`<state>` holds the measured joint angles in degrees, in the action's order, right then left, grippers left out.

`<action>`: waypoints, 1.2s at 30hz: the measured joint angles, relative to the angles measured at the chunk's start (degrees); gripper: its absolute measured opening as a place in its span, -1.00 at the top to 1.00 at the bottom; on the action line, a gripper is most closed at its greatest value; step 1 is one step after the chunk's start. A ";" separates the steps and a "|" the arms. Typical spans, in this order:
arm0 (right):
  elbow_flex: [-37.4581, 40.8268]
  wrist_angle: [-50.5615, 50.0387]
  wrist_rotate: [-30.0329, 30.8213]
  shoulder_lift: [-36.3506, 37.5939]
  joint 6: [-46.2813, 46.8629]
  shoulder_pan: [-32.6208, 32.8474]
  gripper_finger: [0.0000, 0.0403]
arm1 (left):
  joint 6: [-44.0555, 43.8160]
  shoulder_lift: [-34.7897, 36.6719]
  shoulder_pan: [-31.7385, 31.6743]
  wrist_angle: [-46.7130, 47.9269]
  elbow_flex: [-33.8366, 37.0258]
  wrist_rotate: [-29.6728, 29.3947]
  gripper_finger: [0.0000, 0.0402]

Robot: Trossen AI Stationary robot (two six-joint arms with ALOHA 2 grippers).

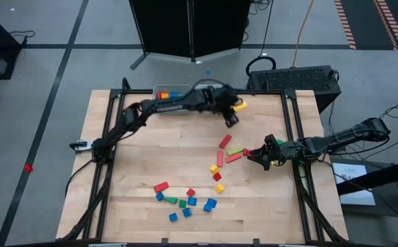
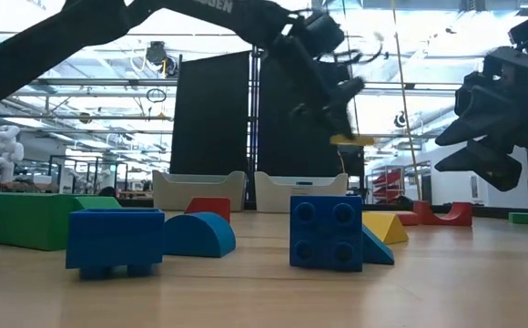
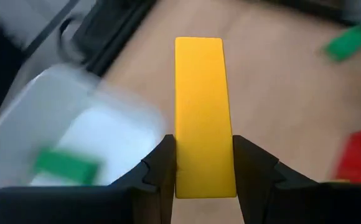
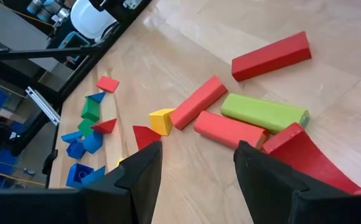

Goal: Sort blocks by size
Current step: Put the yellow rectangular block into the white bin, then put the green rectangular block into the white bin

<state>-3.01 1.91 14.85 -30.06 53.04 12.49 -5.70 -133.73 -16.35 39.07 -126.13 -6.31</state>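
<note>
Left gripper (image 3: 202, 171) clamped on a long yellow bar (image 3: 203, 112), held in the air near the table's (image 1: 137, 171) far edge, just beside the clear bin (image 1: 166, 92). Right gripper (image 4: 196, 168) open, empty, hanging above the red and green bars (image 4: 264, 114) near the right edge. Small blocks (image 1: 185, 201) scattered toward the near edge.

Smooth matt yellow bar (image 3: 204, 115), dark matt tool (image 3: 202, 163), pale wood-grain table (image 1: 151, 158).
</note>
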 joint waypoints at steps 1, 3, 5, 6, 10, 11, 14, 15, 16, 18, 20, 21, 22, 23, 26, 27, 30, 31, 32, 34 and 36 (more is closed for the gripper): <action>0.00 0.00 0.02 0.00 -0.09 0.00 0.04 | -0.50 0.32 -1.14 1.78 0.02 -0.21 0.42; 0.00 -0.03 0.04 0.00 -0.32 0.00 0.04 | -1.17 0.41 -3.37 3.73 0.07 -0.22 0.42; 0.00 -0.09 0.06 0.00 -0.37 0.00 0.04 | -1.08 0.60 -5.59 5.86 0.07 0.58 0.42; 0.00 -0.09 0.06 0.00 -0.50 0.00 0.04 | -0.87 0.63 -6.71 7.31 0.07 1.40 0.42; 0.00 -0.04 -0.02 0.00 -0.43 0.00 0.04 | 0.03 -0.04 -10.03 12.25 0.07 3.09 0.42; 0.00 0.03 -0.16 0.00 0.34 0.00 0.04 | 0.12 -0.14 -10.57 13.36 0.09 3.18 0.41; 0.00 2.02 -1.93 0.06 3.67 -0.12 0.04 | 2.02 0.20 -11.38 13.96 0.11 3.28 0.11; 0.00 3.89 -2.77 0.12 4.11 -0.16 0.04 | 3.11 0.39 -11.47 14.19 0.11 3.26 -0.01; -0.12 6.17 -3.24 0.16 4.19 -0.17 0.04 | 4.21 0.50 -11.46 14.02 0.11 3.26 -0.13; -2.01 7.65 -3.20 0.15 3.25 -0.17 0.04 | 5.88 0.54 -11.44 13.75 0.07 3.24 -0.32; -5.99 6.59 -2.31 0.17 0.05 -0.27 0.04 | 6.08 0.54 -11.42 14.78 0.07 3.24 -0.44; -8.73 4.31 -1.25 0.17 -1.79 -0.46 0.04 | 6.08 0.54 -11.38 15.01 0.07 3.24 -0.47; -11.87 0.54 0.33 0.16 -3.50 -0.78 0.04 | 6.06 0.54 -11.36 15.32 0.07 3.24 -0.48; -15.35 -5.31 2.51 -0.02 -5.19 -1.17 0.04 | 6.04 0.54 -11.27 15.92 0.07 3.24 -0.49; -28.13 -29.73 12.61 -2.18 -6.77 -2.57 0.05 | 4.69 0.97 -10.94 18.24 0.08 3.22 -0.50; -32.58 -39.44 16.55 -3.62 -5.51 -3.24 0.06 | 4.61 1.38 -10.87 18.94 0.09 3.22 -0.50; -43.41 -65.86 23.31 -8.67 2.12 -5.79 0.13 | 4.57 3.77 -10.72 20.82 0.09 3.10 -0.51; -46.05 -73.34 23.66 -10.41 5.20 -6.87 0.16 | 4.57 4.79 -10.66 21.35 0.09 3.07 -0.51; -48.08 -79.53 23.54 -12.01 8.31 -7.92 0.19 | 4.55 5.64 -10.65 21.69 0.09 3.00 -0.51; -50.49 -88.42 21.21 -14.92 13.14 -9.64 0.25 | 4.51 7.69 -10.53 22.35 0.09 2.82 -0.51; -50.55 -92.15 17.54 -17.54 15.33 -10.81 0.31 | 4.48 10.10 -10.33 22.61 0.09 2.68 -0.51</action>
<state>-53.56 -90.24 32.39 -47.61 68.36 1.68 -1.22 -123.62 -26.68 61.68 -126.04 -3.63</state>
